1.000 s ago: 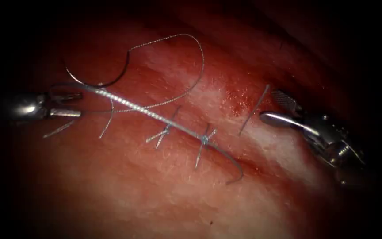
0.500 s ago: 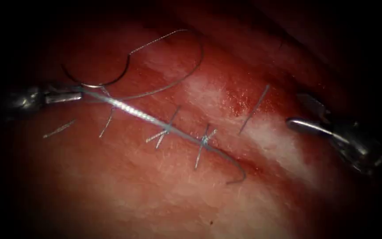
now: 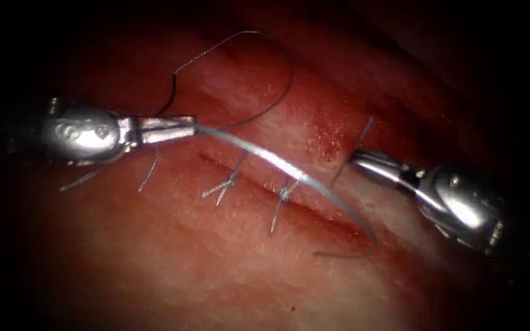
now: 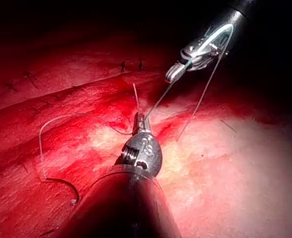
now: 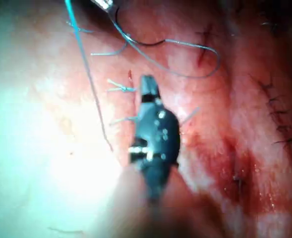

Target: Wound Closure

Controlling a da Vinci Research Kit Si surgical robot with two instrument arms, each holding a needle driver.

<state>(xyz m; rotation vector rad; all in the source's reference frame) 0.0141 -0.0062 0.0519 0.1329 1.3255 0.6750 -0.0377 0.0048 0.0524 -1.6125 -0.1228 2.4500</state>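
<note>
Left tool [image 3: 173, 129] fingers clamping thread; needle lying free on tissue near left tool. Right tool [image 3: 363, 162] fingers closed, gripping nothing. Two knotted stitches [image 3: 283, 195] sitting across cut; right stretch gaping unstitched.

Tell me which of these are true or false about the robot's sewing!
1. The left end effector holds the thread. True.
2. The right end effector holds the needle. False: the needle lies on the tissue by the left end effector, apparently not stuck in, and neither holds it.
3. Short cut ends of thread stick out along the cut. True.
4. The right end effector is left of the cut. False: it is on the right, beside a cut end.
</note>
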